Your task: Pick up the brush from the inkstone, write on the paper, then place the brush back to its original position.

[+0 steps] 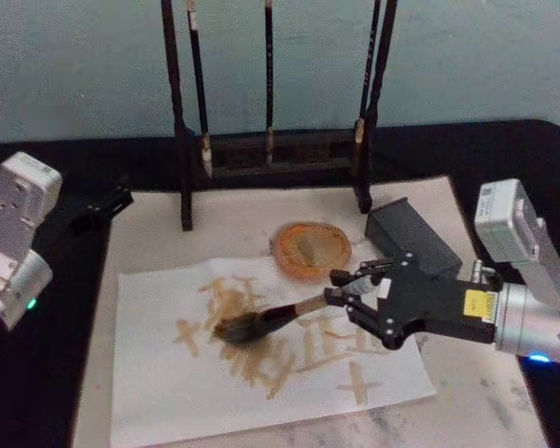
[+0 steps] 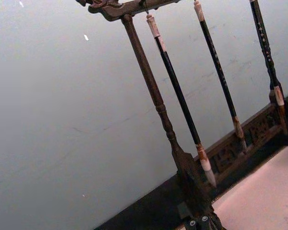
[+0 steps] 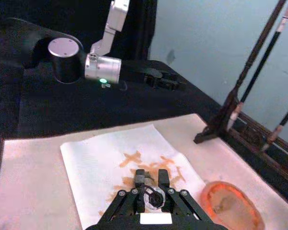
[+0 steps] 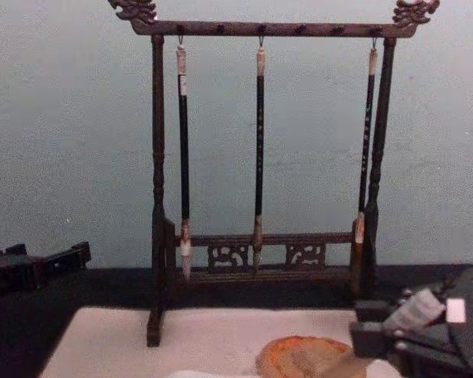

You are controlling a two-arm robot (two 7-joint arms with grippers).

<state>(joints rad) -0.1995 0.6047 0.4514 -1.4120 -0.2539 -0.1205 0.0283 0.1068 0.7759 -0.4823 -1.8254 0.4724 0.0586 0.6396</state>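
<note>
Over the paper [image 1: 159, 392] | right hand [image 1: 334, 289] pinching brush [image 1: 261, 322] handle, bristles down to its left | left hand [image 1: 105, 202] parked far left

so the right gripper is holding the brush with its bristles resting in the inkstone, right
Not quite. The right gripper does hold the brush, but its bristles are down on the paper, among the brown strokes, not in the inkstone. The head view shows this. The left gripper is parked off to the left.
</note>
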